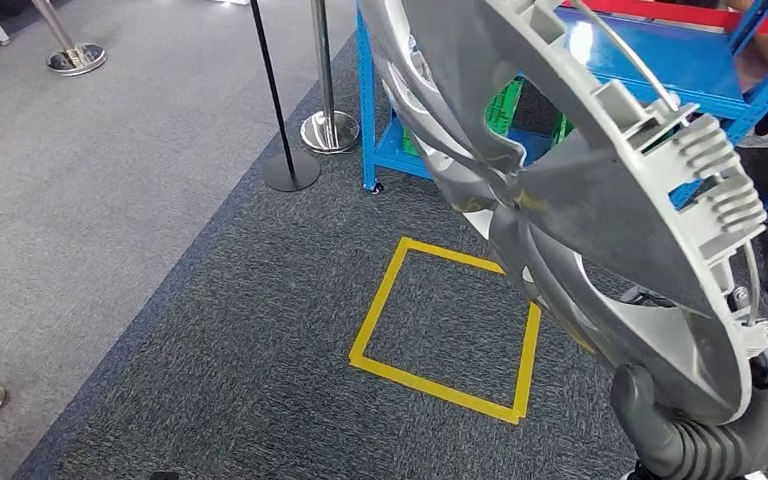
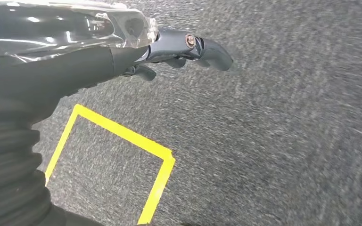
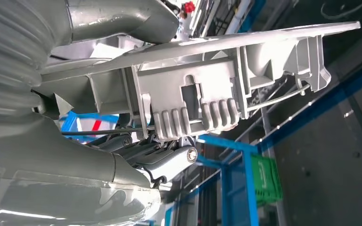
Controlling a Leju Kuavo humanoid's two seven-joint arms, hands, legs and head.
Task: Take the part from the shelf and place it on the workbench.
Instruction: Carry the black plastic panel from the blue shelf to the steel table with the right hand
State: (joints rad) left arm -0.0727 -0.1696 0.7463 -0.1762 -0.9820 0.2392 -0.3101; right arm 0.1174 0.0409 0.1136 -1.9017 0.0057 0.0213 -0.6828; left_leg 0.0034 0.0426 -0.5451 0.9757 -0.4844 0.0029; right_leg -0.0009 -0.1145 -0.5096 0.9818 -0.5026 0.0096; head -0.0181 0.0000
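The right hand point(image 1: 705, 425) grips the silver wheel-cover part point(image 1: 600, 190) by its rim, holding it tilted above the grey carpet. The left hand point(image 2: 179, 49) hangs with nothing in it, fingers curled, over the yellow tape square point(image 1: 445, 330). The blue shelf point(image 1: 680, 60) stands at the far right.

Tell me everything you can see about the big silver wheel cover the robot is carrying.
The large round silver-grey plastic wheel cover is held up off the floor, tilted, with its ribbed back and moulded clips facing away from the head camera. Curved spokes with open gaps run to its rim, and a thin wire ring follows the edge. The right robot hand grips its lower rim, above grey carpet near a blue metal shelf.
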